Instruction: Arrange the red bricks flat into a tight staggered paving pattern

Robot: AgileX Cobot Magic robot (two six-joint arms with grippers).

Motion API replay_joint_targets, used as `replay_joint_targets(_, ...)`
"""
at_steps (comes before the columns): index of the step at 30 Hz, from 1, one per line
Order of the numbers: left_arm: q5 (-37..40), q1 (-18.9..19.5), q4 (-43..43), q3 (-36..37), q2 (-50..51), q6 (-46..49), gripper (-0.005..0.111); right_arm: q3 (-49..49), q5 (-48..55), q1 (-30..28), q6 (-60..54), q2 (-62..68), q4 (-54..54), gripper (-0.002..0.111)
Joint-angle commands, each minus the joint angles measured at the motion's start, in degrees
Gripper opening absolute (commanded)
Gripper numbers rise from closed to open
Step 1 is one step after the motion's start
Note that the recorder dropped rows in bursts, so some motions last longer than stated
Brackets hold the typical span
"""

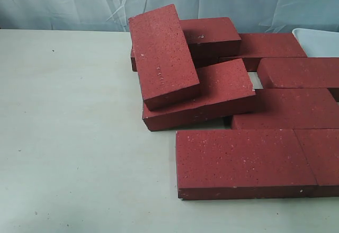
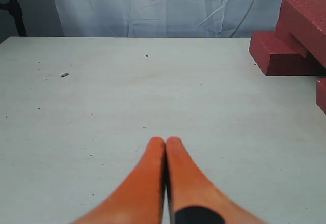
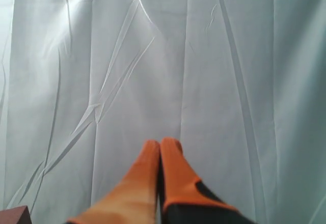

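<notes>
Well, left claw (image 2: pixel 165 141) and right claw (image 3: pixel 160 143) were pressed together, empty. The top brick (image 1: pixel 163 55) lay tilted; lifting it off first seemed best.

Left gripper (image 2: pixel 165 141): orange fingers (image 2: pixel 152 165) pressed together, empty, low over desk (image 2: pixel 102 107), pointing toward far edge. Right gripper (image 3: pixel 160 143): fingers (image 3: pixel 145 170) together, empty, pointing past far edge.

bricks (image 1: pixel 241 84) heaped right of table (image 1: pixel 79 137) | two tilted on pile's left | flat pair nearest
</notes>
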Motion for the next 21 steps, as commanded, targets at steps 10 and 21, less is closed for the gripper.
replay_joint_targets(10,-0.78,0.21,-0.02,0.31,-0.36,-0.07,0.000,-21.10,22.62,-0.16,-0.24,13.78,1.00,-0.001)
replay_joint_targets(21,-0.78,0.21,-0.02,0.31,-0.36,-0.07,0.000,-26.58,34.87,-0.16,-0.24,24.61,3.37,-0.001)
